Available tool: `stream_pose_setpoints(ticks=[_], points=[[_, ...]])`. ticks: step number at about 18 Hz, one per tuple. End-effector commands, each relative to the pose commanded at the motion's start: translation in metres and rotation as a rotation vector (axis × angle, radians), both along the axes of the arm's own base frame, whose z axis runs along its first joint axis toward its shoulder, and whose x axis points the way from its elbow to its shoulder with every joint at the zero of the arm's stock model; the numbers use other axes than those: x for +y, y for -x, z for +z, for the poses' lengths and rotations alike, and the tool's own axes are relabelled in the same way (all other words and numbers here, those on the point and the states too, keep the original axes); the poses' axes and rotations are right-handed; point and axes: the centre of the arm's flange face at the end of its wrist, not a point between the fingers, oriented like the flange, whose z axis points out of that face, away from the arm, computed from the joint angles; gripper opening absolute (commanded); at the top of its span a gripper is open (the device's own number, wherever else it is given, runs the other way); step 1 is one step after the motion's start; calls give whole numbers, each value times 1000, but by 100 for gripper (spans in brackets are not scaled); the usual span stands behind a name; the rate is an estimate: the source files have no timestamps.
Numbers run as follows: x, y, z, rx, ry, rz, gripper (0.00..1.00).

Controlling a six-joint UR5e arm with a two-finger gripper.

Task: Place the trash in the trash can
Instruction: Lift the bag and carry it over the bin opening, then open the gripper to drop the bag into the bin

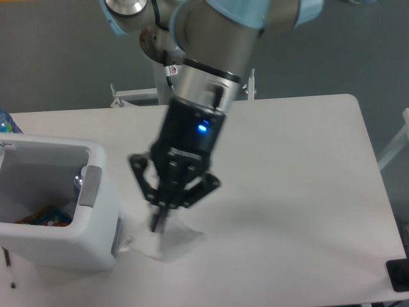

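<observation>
The table (pixel 307 192) spread white beneath and to every side of the claw, its far right corner rounded. Above the claw rose the arm (pixel 211 57), grey with pale blue caps, slanting up and back toward the mount at the table's far edge; a small blue light glowed on the wrist just over the claw.

To the left of the claw, near the table's left edge, stood the trash can (pixel 96 246), a white bin with rounded corners and a grey handle panel on the side facing the claw. Inside it, low on the far left, a bit of red-and-blue showed, which looked like packaging (pixel 45 216), though little of it could be made out.

The claw (pixel 158 220) pointed down, its dark fingers drawn together on the top of the wrapper (pixel 167 240). The wrapper hung from the fingertips as a pale, see-through sheet, spreading below and slightly right of the claw; whether its lower edge touched the tabletop could not be told. It sat just right of the bin's lower corner, outside the bin.
</observation>
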Motion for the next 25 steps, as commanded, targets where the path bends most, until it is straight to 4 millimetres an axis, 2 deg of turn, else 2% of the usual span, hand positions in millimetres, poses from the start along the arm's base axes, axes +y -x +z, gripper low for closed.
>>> stream_pose_setpoints(ticks=[3, 5, 10, 12, 14, 15, 17, 19, 20, 21, 25], points=[[7, -21, 0, 2, 1, -32, 0], [15, -47, -8, -10, 14, -70, 0], [-4, -96, -23, -30, 48, -119, 0], [-5, -105, -30, -43, 62, -128, 1], [0, -117, -45, -50, 88, -144, 18], [1, -118, -49, -52, 95, -147, 39], [3, -119, -55, -58, 105, -147, 55], [2, -119, -60, -61, 112, -149, 86], [2, -120, -60, -61, 112, -149, 96], [1, -120, -59, -60, 111, -149, 100], [2, -120, -56, -54, 106, -151, 100]])
